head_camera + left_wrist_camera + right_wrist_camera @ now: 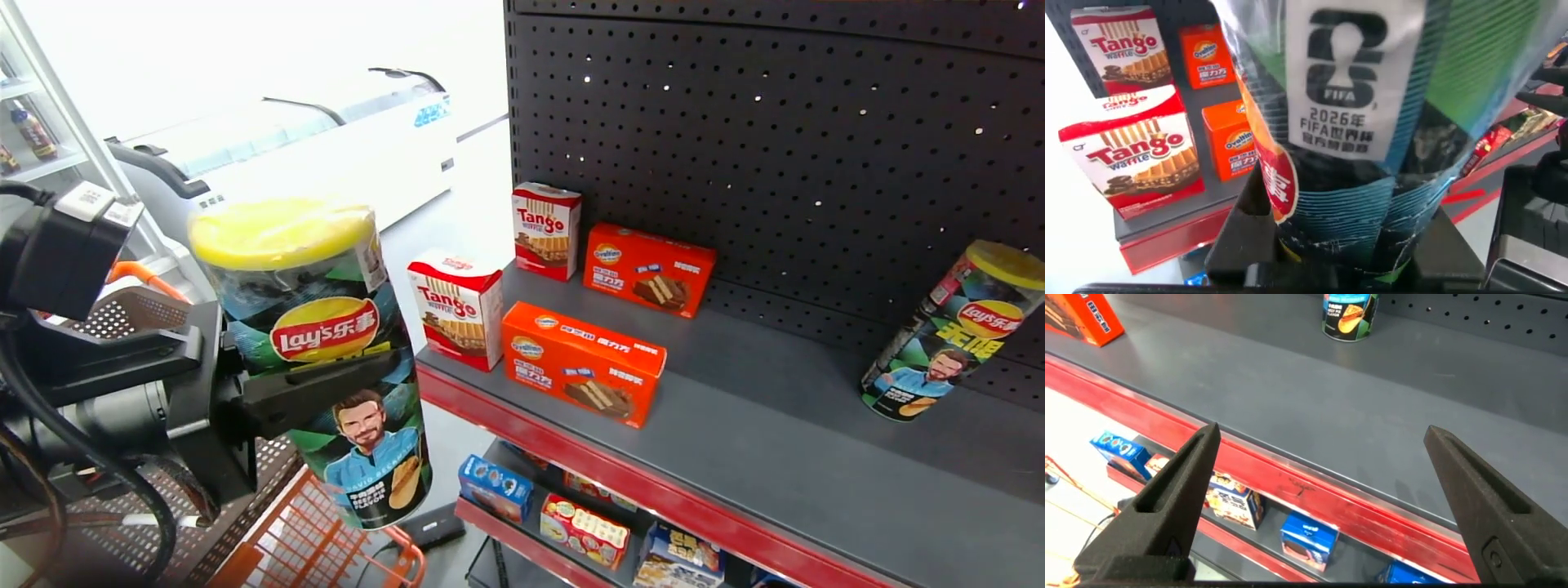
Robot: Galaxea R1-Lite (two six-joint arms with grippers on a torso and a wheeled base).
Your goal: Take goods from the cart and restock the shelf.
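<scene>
- Canister (314,269) upright, left gripper (326,384) clamped round its middle, lid up so it can stand.
- Cart (302,539) below that gripper, shelf (735,425) just to its right. Right gripper (1321,433) spread wide, holding nothing, facing the shelf's edge.

The near chip can (314,351) carries a red-and-yellow oval brand badge with white lettering, and small white print under the portrait. On its back, a white label (1351,77) bears a black emblem, a year and a line of characters. The far chip can (951,335) has the same badge and large yellow characters. The front wafer box (457,309) and rear wafer box (545,229) each show a red brand word. The front orange box (581,362) and rear orange box (649,268) each have a round logo and white characters. Print on the lower-shelf packs (584,529) is too small to read
</scene>
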